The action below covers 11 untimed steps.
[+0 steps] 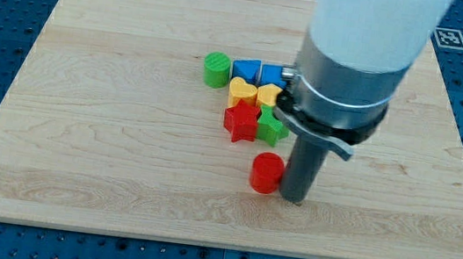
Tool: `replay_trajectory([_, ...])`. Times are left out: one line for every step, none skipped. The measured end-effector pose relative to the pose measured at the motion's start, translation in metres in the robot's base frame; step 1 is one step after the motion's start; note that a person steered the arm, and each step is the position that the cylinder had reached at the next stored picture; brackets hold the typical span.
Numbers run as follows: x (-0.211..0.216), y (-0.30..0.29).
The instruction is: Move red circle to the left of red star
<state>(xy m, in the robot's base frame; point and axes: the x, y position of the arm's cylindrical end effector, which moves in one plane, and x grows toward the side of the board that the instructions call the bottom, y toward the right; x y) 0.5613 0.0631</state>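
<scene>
The red circle (267, 172) is a short red cylinder on the wooden board, below the cluster of blocks. The red star (240, 121) lies above it and slightly to the view's left, at the cluster's lower edge. My tip (294, 198) is at the end of the dark rod, right against the red circle's right side. The arm's grey and white body hides part of the cluster's right side.
The cluster holds a green cylinder (216, 69), two blue blocks (247, 69) (272, 73), a yellow block (241, 91), a yellow heart (267, 96) and a green star (272, 127). The wooden board (81, 129) lies on a blue perforated table.
</scene>
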Motion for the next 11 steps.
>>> replay_trajectory([0.0,-0.031])
replay_trajectory([0.0,-0.068])
replay_trajectory([-0.002,-0.087])
replay_trajectory([-0.013,-0.117])
replay_trajectory([0.012,-0.118])
replay_trajectory([0.012,-0.065])
replay_trajectory([0.008,-0.043])
replay_trajectory([-0.022,-0.057])
replay_trajectory([-0.031,-0.081])
replay_trajectory([-0.022,-0.1])
replay_trajectory([-0.036,-0.121])
